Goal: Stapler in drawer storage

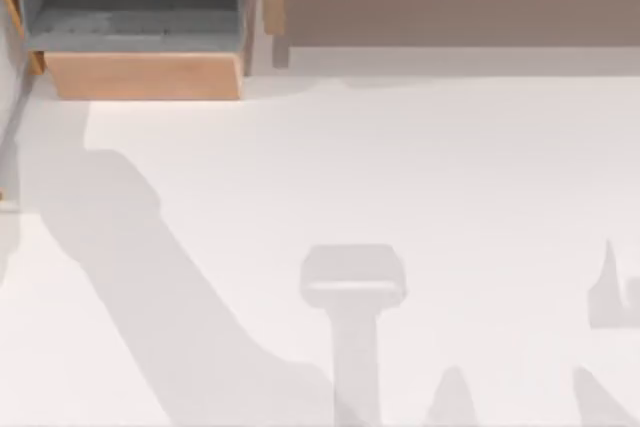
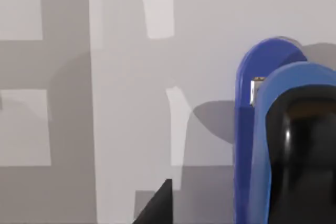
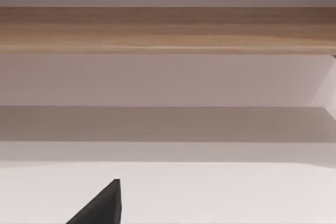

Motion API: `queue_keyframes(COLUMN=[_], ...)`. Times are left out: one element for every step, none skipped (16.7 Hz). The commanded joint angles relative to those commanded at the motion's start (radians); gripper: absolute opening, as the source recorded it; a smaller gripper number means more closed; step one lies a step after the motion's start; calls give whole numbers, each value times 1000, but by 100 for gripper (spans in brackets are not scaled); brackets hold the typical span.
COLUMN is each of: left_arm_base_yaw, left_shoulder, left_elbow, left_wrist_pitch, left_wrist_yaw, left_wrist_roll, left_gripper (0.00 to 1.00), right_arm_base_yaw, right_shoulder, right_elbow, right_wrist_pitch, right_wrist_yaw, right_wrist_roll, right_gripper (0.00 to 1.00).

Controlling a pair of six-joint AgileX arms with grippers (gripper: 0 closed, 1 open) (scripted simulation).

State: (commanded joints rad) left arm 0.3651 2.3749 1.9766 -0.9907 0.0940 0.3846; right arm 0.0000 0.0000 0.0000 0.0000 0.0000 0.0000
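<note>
Stapler: small blue stapler with glossy black rounded top (image 2: 273, 129), seen close in the left wrist view, apparently held at the left arm's jaws above the white desk (image 2: 210, 35); contact not visible, so a held stapler is a judgement.
Stapler detail: small white-and-metal mark near the rounded blue end; too small to read.
Left jaws: one dark finger tip (image 2: 157, 205) shows at the frame edge; cannot tell whether the jaws are apart or clamped.
Drawer: boxy drawer with grey inner walls and floor and light tan wooden front panel (image 1: 145, 75), pulled open at the top view's upper left; inside looks bare.
Stapler vs drawer: stapler not in the drawer; storage step not yet done.
Neighbour: long wide wooden unit with brownish-grey panel (image 1: 460, 7) just right of the drawer; the right wrist view faces its wooden edge (image 3: 168, 30).
Right arm: idle, dark finger tip (image 3: 102, 205) in its own wrist view over the desk; jaw state cannot be told.
Shadows: arm shadows fall across the desk (image 1: 350, 147) in the top view.
Risk 1: stapler could slip or tilt if the hold is shallow.
Risk 2: stapler could clip the tan front panel or grey side wall if brought in low.
Risk 3: a release from high up could make it bounce out.
Writing: no brand, label or readable text anywhere.
</note>
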Motion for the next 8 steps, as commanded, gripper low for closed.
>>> queue_keyframes(left_arm_base_yaw=[0,0,0,0,0,0,0,0], left_shoulder=[0,0,0,0,0,0,0,0], left_elbow=[0,0,0,0,0,0,0,0], left_wrist_pitch=[0,0,0,0,0,0,0,0], left_wrist_yaw=[0,0,0,0,0,0,0,0], left_wrist_roll=[0,0,0,0,0,0,0,0], left_gripper=[100,100,100,100,100,100,100,100], right_arm_base_yaw=[0,0,0,0,0,0,0,0], right_shoulder=[0,0,0,0,0,0,0,0], right_elbow=[0,0,0,0,0,0,0,0], right_wrist_pitch=[0,0,0,0,0,0,0,0], right_wrist_yaw=[0,0,0,0,0,0,0,0], right_wrist_roll=[0,0,0,0,0,0,0,0], right_gripper=[100,100,100,100,100,100,100,100])
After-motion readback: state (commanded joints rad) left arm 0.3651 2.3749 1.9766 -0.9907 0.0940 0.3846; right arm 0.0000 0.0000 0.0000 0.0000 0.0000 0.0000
